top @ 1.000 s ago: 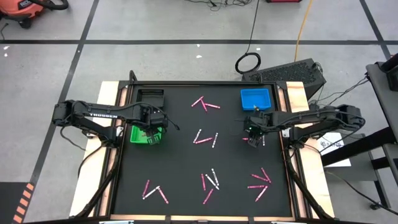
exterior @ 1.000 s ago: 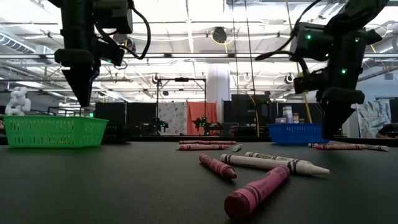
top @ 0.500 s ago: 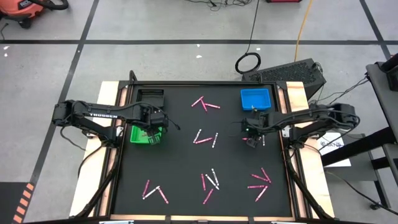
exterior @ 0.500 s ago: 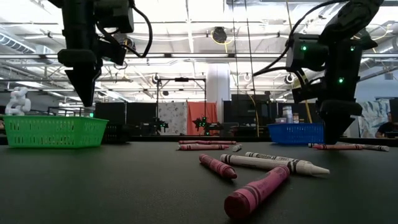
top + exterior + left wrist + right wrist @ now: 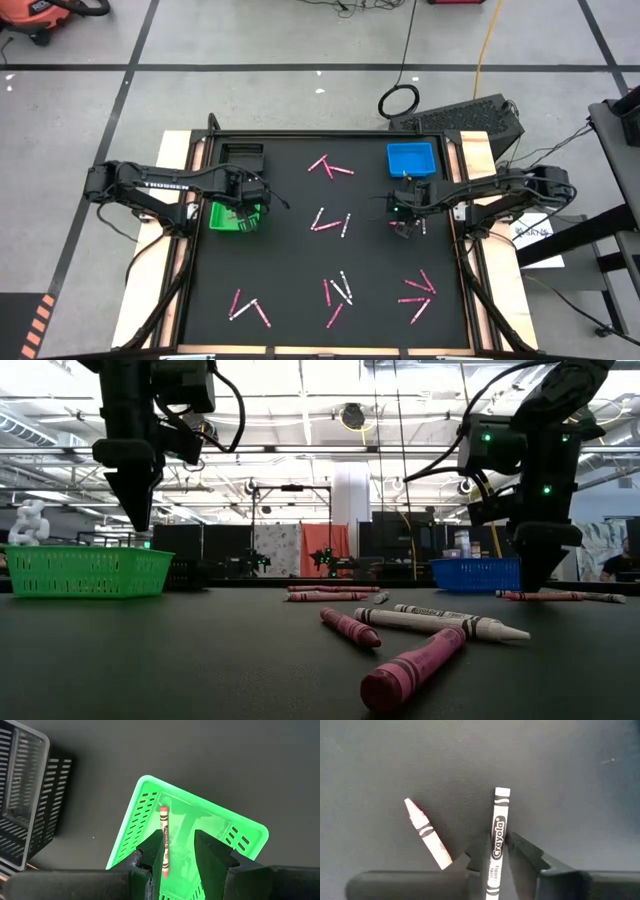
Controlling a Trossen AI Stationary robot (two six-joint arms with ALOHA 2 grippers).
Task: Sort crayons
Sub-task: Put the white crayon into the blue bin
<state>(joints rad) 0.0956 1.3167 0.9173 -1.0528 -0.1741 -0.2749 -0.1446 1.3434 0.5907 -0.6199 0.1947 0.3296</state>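
My left gripper (image 5: 177, 837) hangs open above the green basket (image 5: 235, 217). A pink crayon (image 5: 163, 840) shows inside the basket, below the gap between the fingers, touching neither. My right gripper (image 5: 497, 845) is down at the table (image 5: 540, 582), right of centre (image 5: 404, 225), shut on a white crayon (image 5: 499, 827). A pale pink crayon (image 5: 427, 835) lies flat beside it. More pink and white crayons lie scattered on the black table top (image 5: 330, 222). My right gripper pinches the white crayon between its two fingers, on the crayon's long sides (image 5: 496, 851), toward one end. The fingers point down from above and lie across the crayon. The crayon lies flat on the table.
A blue basket (image 5: 411, 158) stands at the far right and a black basket (image 5: 242, 155) beyond the green one. Crayon groups lie at the far middle (image 5: 330, 168), near left (image 5: 248, 307), near middle (image 5: 338, 295) and near right (image 5: 418, 290).
My right gripper has gone down to the table top and a little toward the table's left edge, ending at the white crayon.
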